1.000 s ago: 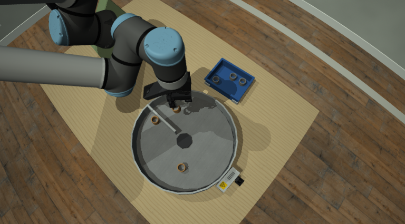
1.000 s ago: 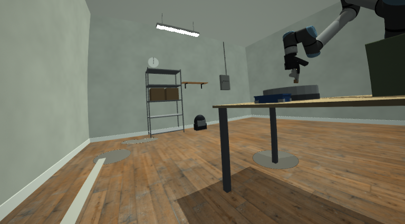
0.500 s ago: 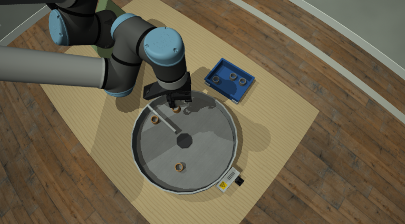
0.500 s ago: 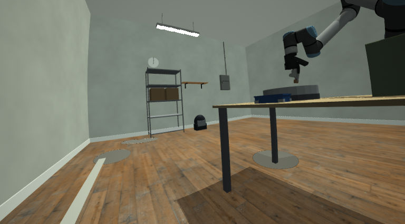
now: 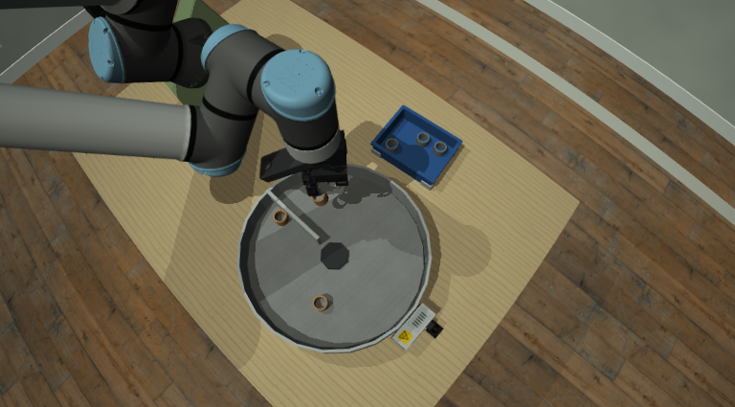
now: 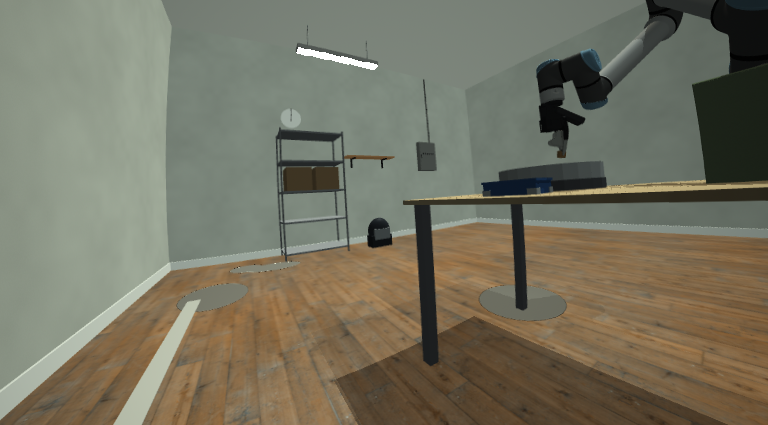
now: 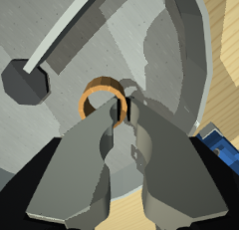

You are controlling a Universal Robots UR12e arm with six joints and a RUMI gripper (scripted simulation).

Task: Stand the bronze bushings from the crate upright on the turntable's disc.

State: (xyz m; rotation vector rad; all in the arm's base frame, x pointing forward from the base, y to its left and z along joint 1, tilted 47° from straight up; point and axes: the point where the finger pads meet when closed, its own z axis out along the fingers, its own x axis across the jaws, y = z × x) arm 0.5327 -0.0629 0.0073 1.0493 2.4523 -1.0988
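My gripper (image 5: 314,191) (image 6: 559,146) (image 7: 122,98) is shut on the wall of a bronze bushing (image 5: 321,199) (image 6: 560,154) (image 7: 95,91), open end down. It holds the bushing a little above the far left part of the grey turntable disc (image 5: 373,256) (image 6: 549,170) (image 7: 149,36), inside the rim. Two more bronze bushings (image 5: 279,216) (image 5: 320,303) stand upright on the disc. The dark hub (image 5: 334,256) (image 7: 25,83) is at the disc's centre, apart from all of them. The blue crate (image 5: 419,165) (image 6: 515,187) (image 7: 219,142) holds three steel bushings (image 5: 390,145) (image 5: 422,138) (image 5: 440,147).
A white bar (image 5: 295,216) (image 7: 65,28) runs from the disc's rim toward the hub, between the held bushing and the left one. A control box (image 5: 414,325) with a warning label sits at the turntable's near right. The arm's green base stands at the back left.
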